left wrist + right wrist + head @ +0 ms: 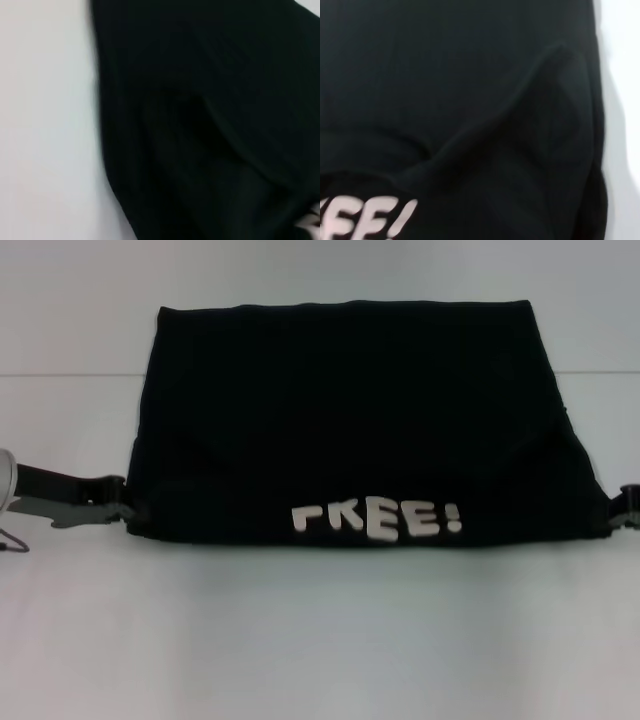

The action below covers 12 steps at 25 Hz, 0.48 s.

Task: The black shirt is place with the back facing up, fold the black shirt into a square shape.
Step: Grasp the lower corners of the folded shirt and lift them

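The black shirt point(350, 420) lies as a wide folded rectangle across the white table, with white "FREE!" lettering point(377, 520) along its near edge. That near edge stretches between my two grippers. My left gripper point(120, 504) is at the near left corner, shut on the cloth. At the near right corner my right gripper point(624, 510) holds the cloth, only partly in view. In the left wrist view the black shirt point(210, 120) shows beside bare table. Dark folds of the black shirt point(470, 100) and part of the lettering point(365, 217) fill the right wrist view.
A white table point(320, 640) extends in front of the shirt and on both sides. A pale seam line point(70, 374) crosses the surface behind the shirt's far part.
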Tool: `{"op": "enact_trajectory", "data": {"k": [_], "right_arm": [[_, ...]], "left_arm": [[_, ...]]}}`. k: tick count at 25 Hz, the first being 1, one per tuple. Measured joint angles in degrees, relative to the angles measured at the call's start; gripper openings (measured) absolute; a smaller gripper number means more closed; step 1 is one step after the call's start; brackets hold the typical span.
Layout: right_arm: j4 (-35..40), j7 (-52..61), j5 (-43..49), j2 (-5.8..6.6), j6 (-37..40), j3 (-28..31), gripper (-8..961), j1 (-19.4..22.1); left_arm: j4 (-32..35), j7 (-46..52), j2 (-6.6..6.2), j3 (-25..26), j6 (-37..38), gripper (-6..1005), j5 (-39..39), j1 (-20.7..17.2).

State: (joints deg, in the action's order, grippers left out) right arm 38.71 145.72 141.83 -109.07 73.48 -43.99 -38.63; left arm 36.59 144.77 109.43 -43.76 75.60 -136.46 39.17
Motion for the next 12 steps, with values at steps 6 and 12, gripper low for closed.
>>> {"op": "enact_trajectory", "data": {"k": [6, 12], "right_arm": [[4.59, 2.24, 4.73, 0.32, 14.02, 0.11, 73, 2.55], [14.64, 1.8, 9.84, -2.43, 28.52, 0.1, 73, 8.48]], "left_arm": [[3.37, -3.08, 0.01, -1.33, 16.89, 33, -2.13, -0.1], [8.61, -4.4, 3.3, -3.55, 29.33, 34, -8.78, -2.28]]}}
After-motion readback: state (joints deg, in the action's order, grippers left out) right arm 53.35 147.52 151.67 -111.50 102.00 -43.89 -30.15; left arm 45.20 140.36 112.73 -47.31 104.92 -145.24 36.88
